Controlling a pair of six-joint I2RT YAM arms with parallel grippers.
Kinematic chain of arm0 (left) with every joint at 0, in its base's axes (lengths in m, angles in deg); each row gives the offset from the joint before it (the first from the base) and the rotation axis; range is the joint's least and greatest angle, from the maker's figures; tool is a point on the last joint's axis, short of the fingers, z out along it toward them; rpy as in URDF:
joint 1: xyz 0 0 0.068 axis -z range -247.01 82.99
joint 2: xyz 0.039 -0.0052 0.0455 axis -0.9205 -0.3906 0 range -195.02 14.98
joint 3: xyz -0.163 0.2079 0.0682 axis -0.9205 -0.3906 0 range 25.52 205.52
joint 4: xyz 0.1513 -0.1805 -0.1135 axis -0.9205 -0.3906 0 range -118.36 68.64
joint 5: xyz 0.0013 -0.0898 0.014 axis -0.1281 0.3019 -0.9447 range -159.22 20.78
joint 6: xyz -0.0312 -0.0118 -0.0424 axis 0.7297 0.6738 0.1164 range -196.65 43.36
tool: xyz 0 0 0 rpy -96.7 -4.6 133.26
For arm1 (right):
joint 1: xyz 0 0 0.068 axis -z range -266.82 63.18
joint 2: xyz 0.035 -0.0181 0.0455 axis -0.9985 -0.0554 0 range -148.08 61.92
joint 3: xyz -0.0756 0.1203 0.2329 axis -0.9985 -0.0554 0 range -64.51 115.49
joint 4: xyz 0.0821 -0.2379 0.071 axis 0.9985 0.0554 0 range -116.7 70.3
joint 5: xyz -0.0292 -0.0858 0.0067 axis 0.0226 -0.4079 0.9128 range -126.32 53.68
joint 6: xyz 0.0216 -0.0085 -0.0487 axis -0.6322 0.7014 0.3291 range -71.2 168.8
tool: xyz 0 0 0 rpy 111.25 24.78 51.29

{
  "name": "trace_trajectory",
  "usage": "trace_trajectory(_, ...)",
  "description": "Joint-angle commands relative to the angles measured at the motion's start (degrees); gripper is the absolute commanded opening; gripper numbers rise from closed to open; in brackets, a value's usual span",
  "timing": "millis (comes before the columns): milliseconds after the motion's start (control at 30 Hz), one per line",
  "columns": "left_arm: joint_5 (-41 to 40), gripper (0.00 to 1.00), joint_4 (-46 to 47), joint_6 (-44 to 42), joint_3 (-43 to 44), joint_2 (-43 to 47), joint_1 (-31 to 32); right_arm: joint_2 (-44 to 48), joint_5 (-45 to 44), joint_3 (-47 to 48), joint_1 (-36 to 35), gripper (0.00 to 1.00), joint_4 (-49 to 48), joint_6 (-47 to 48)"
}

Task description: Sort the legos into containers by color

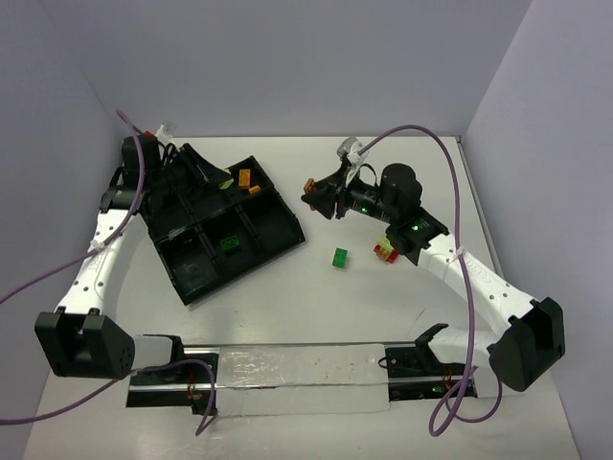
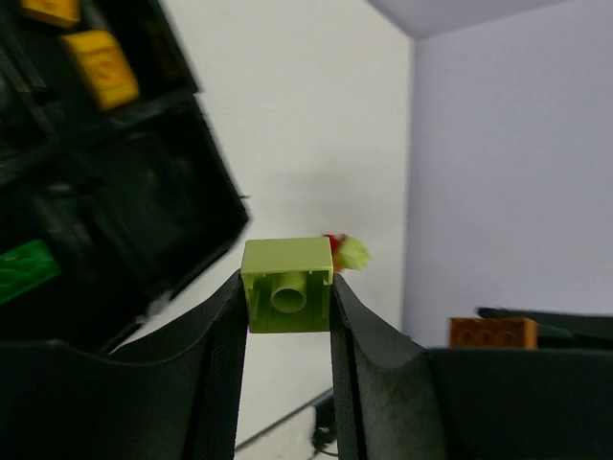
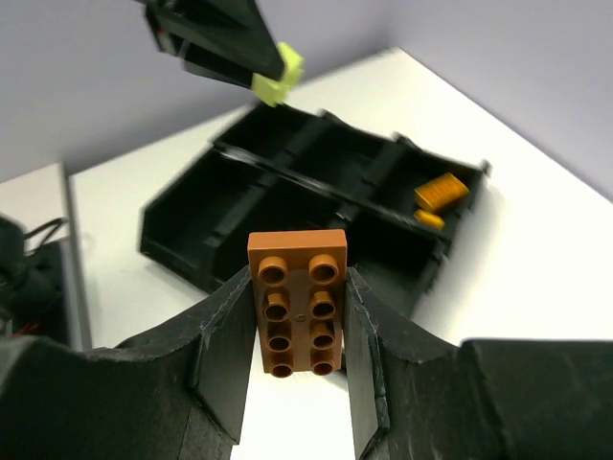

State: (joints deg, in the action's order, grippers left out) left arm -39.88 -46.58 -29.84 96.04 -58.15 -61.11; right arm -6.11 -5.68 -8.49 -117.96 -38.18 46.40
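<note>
Pinching a yellow-green lego (image 2: 287,285), left fingers (image 2: 215,355) above the tray (image 1: 283,215); right fingers (image 3: 230,355) clamping an orange lego (image 3: 299,302)

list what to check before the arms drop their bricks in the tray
1. Left gripper grips the yellow-green brick: ok, pinched between both fingers.
2. Right gripper grips the orange brick: ok, clamped lengthwise.
3. Place for orange known: ok, two orange bricks lie in a corner compartment of the tray.
4. Right gripper above that compartment: not ok, it hangs beside the tray.
5. Place for yellow-green known: cannot tell, none shows in the tray.
</note>
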Motion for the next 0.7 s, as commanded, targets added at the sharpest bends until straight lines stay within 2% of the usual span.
trace_trajectory(0,-11.7,0.0,-10.9,-7.9,5.2,-4.5,-0.5,1.8,-12.2,3.2,-1.1,0.0,8.1,1.7)
trace_trajectory(233,-17.5,0.0,-13.7,-10.9,10.1,-11.9,-1.6,-1.6,-18.3,7.2,-2.6,0.0,13.5,0.4)
trace_trajectory(400,-18.8,0.0,-9.7,-11.4,9.2,-12.3,-1.8,-2.3,-19.0,7.9,-3.5,0.0,13.3,-0.3)
trace_trajectory(533,-23.6,0.0,-11.1,-11.6,11.9,-13.1,-1.9,-3.5,-18.6,10.7,-4.8,0.0,15.5,-1.6)
trace_trajectory(667,-25.0,0.0,-12.3,-12.9,13.1,-13.3,-1.9,-5.5,-20.4,13.6,-6.0,0.0,18.8,-3.4)
